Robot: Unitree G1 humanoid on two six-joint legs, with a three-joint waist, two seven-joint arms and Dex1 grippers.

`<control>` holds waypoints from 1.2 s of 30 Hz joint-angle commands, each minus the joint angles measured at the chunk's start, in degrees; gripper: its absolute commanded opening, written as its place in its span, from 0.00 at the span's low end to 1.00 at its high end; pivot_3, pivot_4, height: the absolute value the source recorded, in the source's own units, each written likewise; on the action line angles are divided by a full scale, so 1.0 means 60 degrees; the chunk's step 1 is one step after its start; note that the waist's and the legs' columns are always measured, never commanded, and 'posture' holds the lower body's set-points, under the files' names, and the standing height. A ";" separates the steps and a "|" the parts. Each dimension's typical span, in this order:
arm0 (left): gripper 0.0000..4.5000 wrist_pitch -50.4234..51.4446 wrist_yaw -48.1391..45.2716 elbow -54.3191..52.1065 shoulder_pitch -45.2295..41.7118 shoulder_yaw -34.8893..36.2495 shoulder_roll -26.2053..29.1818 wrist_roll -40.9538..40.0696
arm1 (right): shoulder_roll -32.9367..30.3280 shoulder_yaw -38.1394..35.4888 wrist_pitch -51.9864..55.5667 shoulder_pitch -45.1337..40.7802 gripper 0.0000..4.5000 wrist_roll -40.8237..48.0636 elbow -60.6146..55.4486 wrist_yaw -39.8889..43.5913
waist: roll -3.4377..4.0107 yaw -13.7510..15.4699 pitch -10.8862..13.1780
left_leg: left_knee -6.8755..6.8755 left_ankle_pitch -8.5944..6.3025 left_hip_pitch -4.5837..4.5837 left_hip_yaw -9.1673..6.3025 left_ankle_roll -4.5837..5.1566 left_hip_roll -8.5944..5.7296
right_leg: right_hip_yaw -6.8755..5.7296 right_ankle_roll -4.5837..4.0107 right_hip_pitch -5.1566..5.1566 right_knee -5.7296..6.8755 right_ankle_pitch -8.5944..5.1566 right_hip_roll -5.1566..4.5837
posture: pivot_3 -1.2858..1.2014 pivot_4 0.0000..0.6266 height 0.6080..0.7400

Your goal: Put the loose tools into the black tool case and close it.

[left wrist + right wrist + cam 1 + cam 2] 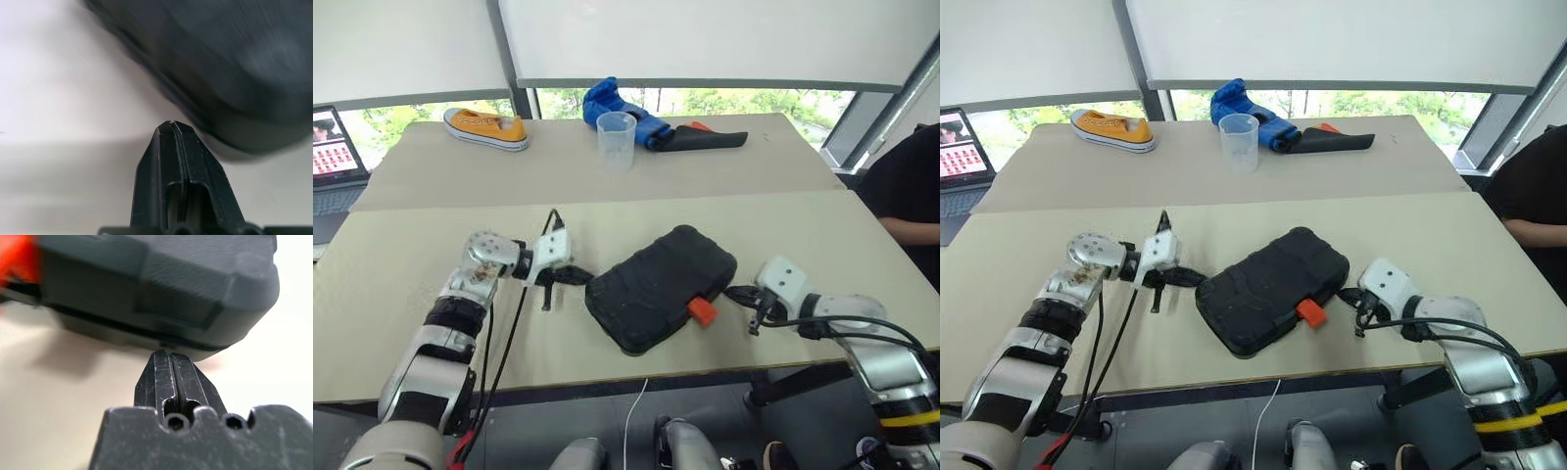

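The black tool case [662, 287] lay flat and closed on the near table [401, 294], turned at a slant, with its little orange latch [702, 311] on the edge facing the robot. No loose tools could be seen on the table, so they seemed to be inside already.

The left gripper [576, 276] sat at the case's left end, its two fingers pressed together with nothing between them, the tip just beside the case's edge. The right gripper [736, 292] sat at the other end, near the latch, its fingers also pressed together and empty, the tip right up against the case's side.

The closing step looked to be the one in hand. Next, the robot would likely need to hold the case steady from both ends and push the latch shut.
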 commanded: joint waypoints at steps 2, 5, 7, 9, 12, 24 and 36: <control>0.00 0.2708 -0.0589 -0.2282 -0.0392 0.0205 -0.0136 -0.1319 | -0.0133 -0.1474 0.1213 0.0707 0.00 0.1697 -0.2129 0.0133 | 0.0004 -0.0037 -0.0003 | 0.0001 -0.0006 -0.0001 0.0001 0.0010 -0.0001 | 0.0005 0.0009 0.0005 0.0004 0.0005 -0.0004 | 0.52 0.24 0.88; 0.00 0.2706 -0.0765 -0.3437 0.0184 -0.0355 -0.0207 -0.1165 | -0.0062 -0.1676 0.1885 0.0829 0.00 0.2351 -0.2972 -0.0053 | 0.0007 -0.0069 -0.0005 | -0.0001 -0.0011 0.0010 0.0001 0.0017 0.0000 | 0.0010 0.0016 0.0013 -0.0001 0.0009 -0.0001 | 0.52 0.24 0.88; 0.00 0.1961 -0.0617 -0.3585 0.0635 -0.0953 -0.0316 -0.0506 | 0.0066 -0.1445 0.2182 0.0734 0.00 0.2539 -0.3396 -0.0277 | 0.0014 -0.0111 -0.0009 | -0.0006 -0.0011 0.0020 0.0002 0.0016 0.0000 | 0.0016 0.0015 0.0015 -0.0003 0.0009 0.0000 | 0.52 0.24 0.88; 0.00 0.0953 -0.0295 -0.3302 0.0941 -0.1499 -0.0361 0.0282 | 0.0230 -0.1025 0.2412 0.0619 0.00 0.2510 -0.3578 -0.0549 | 0.0014 -0.0106 -0.0008 | -0.0012 -0.0011 0.0034 0.0002 0.0014 0.0003 | 0.0026 0.0010 0.0015 -0.0008 0.0006 0.0001 | 0.52 0.24 0.88; 0.00 -0.0741 0.0345 -0.2470 0.1085 -0.1804 -0.0370 0.1129 | 0.0273 -0.0234 0.2460 0.0663 0.00 0.2048 -0.3482 -0.0687 | 0.0011 -0.0034 -0.0030 | -0.0006 -0.0007 0.0051 -0.0001 0.0005 0.0007 | 0.0022 0.0003 0.0040 -0.0011 0.0010 0.0000 | 0.52 0.24 0.88; 0.00 -0.0554 0.0482 -0.2436 0.1073 -0.1613 -0.0629 0.0736 | 0.0735 0.1251 0.2145 0.0577 0.00 0.0500 -0.1768 -0.1537 | 0.0017 -0.0040 -0.0076 | -0.0022 -0.0019 0.0198 0.0016 0.0022 0.0012 | 0.0041 0.0102 0.0180 -0.0008 -0.0051 0.0001 | 0.52 0.24 0.88; 0.00 -0.3493 0.1181 -0.1620 0.0714 -0.2579 -0.0798 0.2393 | 0.1620 0.0328 0.2652 -0.0001 0.00 0.1704 -0.2664 -0.1746 | 0.0017 -0.0021 -0.0076 | -0.0024 -0.0018 0.0189 0.0001 0.0019 0.0007 | 0.0037 0.0046 0.0175 -0.0020 -0.0017 0.0004 | 0.52 0.24 0.88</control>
